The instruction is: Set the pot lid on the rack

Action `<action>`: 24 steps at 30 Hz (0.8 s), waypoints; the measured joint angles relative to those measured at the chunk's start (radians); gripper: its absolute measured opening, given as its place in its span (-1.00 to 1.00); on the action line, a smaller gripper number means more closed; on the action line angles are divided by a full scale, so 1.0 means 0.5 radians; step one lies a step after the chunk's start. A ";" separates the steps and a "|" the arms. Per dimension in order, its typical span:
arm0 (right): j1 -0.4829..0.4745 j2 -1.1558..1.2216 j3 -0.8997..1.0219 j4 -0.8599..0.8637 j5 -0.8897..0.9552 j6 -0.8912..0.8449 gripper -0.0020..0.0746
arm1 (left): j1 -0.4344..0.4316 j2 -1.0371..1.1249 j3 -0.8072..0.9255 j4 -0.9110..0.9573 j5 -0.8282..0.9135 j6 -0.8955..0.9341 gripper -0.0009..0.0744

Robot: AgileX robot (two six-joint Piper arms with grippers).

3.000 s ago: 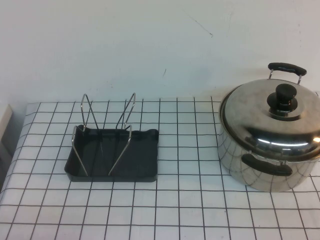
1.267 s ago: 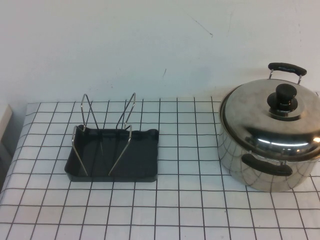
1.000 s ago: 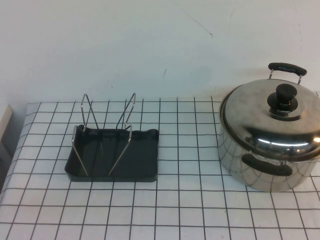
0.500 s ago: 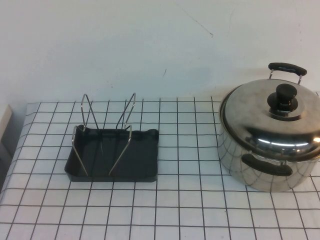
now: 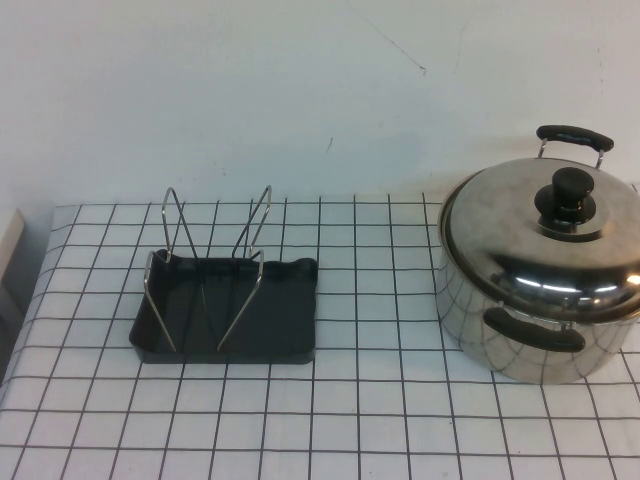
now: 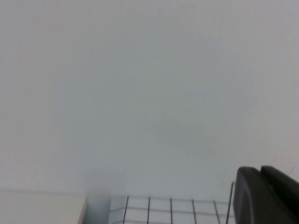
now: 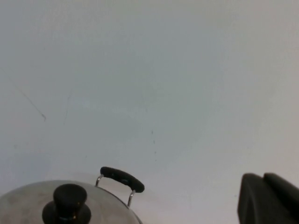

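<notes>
The pot lid (image 5: 505,225), shiny steel with a black knob, sits on the large steel pot (image 5: 470,325) at the right of the table. The rack (image 5: 280,315), a dark grey tray with silver wire loops, stands empty at the left centre. Neither gripper shows in the high view. In the left wrist view my left gripper (image 6: 260,170) is shut and empty, raised, with one rack wire (image 6: 230,203) beside it. In the right wrist view my right gripper (image 7: 263,176) is shut and empty, raised, off to one side of the lid (image 7: 28,205).
The table (image 5: 380,420) has a white cloth with a black grid. A white wall stands close behind it. The pot's far black handle (image 5: 570,135) rises above the lid and shows in the right wrist view (image 7: 122,179). A pale object (image 5: 8,255) sits off the table's left edge.
</notes>
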 joint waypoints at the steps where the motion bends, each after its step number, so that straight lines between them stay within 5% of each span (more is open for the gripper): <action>1: 0.000 0.070 -0.035 -0.122 -0.013 0.067 -0.96 | 0.000 0.038 0.000 0.000 0.013 0.036 -0.98; 8: 0.000 0.648 -0.388 -1.201 -0.352 0.961 -0.96 | 0.000 0.209 0.000 0.004 0.054 0.170 -0.98; 12: 0.000 0.995 -0.569 -1.396 -0.679 1.163 -0.96 | 0.000 0.266 0.000 -0.036 0.044 0.177 -0.98; 17: 0.000 1.385 -0.702 -1.267 -0.835 1.023 -0.96 | 0.000 0.314 0.000 -0.055 0.021 0.177 -0.98; 24: 0.000 1.809 -0.739 -0.759 -1.195 0.244 -0.79 | 0.000 0.323 0.000 -0.060 0.011 0.177 -0.98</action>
